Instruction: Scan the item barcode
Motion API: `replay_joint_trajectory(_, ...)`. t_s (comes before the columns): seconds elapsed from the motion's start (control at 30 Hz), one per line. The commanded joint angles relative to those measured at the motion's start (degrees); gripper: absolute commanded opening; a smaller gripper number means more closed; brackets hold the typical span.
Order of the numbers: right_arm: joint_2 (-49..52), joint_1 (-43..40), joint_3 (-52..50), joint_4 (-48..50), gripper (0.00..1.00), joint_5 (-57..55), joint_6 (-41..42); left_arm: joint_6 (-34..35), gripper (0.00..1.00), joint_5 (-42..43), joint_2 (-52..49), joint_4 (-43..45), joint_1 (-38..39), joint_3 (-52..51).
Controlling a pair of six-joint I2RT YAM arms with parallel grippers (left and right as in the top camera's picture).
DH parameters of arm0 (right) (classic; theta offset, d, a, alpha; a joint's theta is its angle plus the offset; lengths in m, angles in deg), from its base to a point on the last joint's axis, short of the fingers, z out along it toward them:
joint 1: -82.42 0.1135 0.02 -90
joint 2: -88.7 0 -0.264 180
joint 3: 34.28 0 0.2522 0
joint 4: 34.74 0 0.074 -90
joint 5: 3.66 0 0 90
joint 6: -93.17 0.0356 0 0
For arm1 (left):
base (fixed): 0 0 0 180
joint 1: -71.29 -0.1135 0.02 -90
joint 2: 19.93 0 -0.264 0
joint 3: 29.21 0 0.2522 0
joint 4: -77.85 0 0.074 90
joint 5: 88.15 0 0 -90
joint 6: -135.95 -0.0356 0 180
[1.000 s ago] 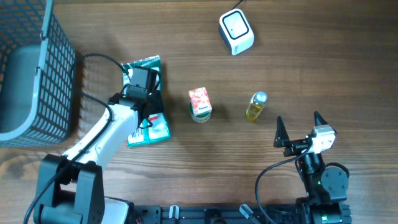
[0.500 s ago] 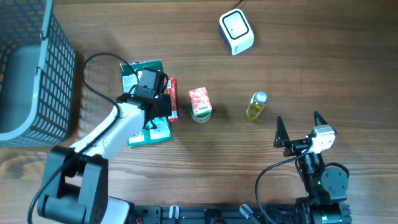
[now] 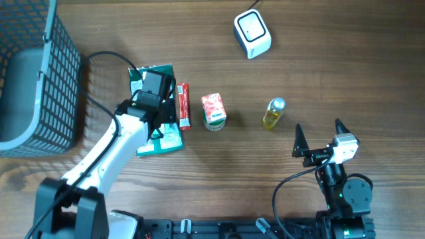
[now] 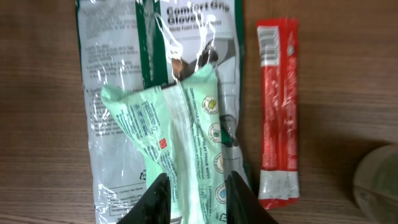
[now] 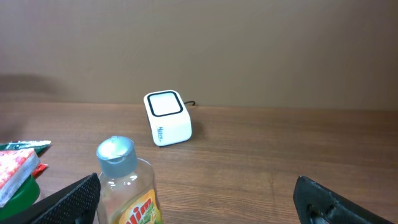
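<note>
Basket (image 3: 63, 73) with grey shape (image 3: 16, 93) inside, left fingers (image 4: 155, 202) closing above mint-green packet (image 4: 186, 124), right fingers (image 5: 71, 199) spread.

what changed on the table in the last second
The left gripper shifted off the red stick sachet, now lying uncovered, and is closing above the pale green plastic packet. Small red carton, yellow bottle, white scanner and the open right gripper stayed put.
</note>
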Motion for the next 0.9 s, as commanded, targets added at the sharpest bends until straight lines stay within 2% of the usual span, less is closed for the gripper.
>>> replay_joint_trajectory(0.0, -0.15, -0.17, -0.09, 0.13, 1.00, 0.50, -0.48, 0.24, 0.22, -0.50, -3.04, -0.09, 0.04, 0.35)
replay_joint_trajectory(0.23, -0.11, -0.17, -0.09, 0.13, 1.00, 0.50, -0.46, 0.33, 0.26, -0.57, -9.49, -1.79, 0.04, 0.35)
replay_joint_trajectory(0.3, -0.11, -0.17, -0.09, 0.13, 1.00, 0.50, -0.48, 0.35, 0.33, -0.55, -12.87, -1.79, 0.04, 0.35)
replay_joint_trajectory(0.43, -0.09, -0.17, -0.09, 0.13, 1.00, 0.50, -0.48, 0.31, 0.31, -0.57, -14.56, -2.01, 0.04, 0.39)
replay_joint_trajectory(0.7, -0.02, -0.17, -0.09, 0.13, 1.00, 0.50, -0.46, 0.35, 0.36, -0.55, -3.21, -5.25, -1.38, 6.43)
replay_joint_trajectory(0.87, 0.00, -0.17, -0.09, 0.13, 1.00, 0.50, -0.48, 0.35, 0.38, -0.59, 3.91, -6.21, -3.93, 6.58)
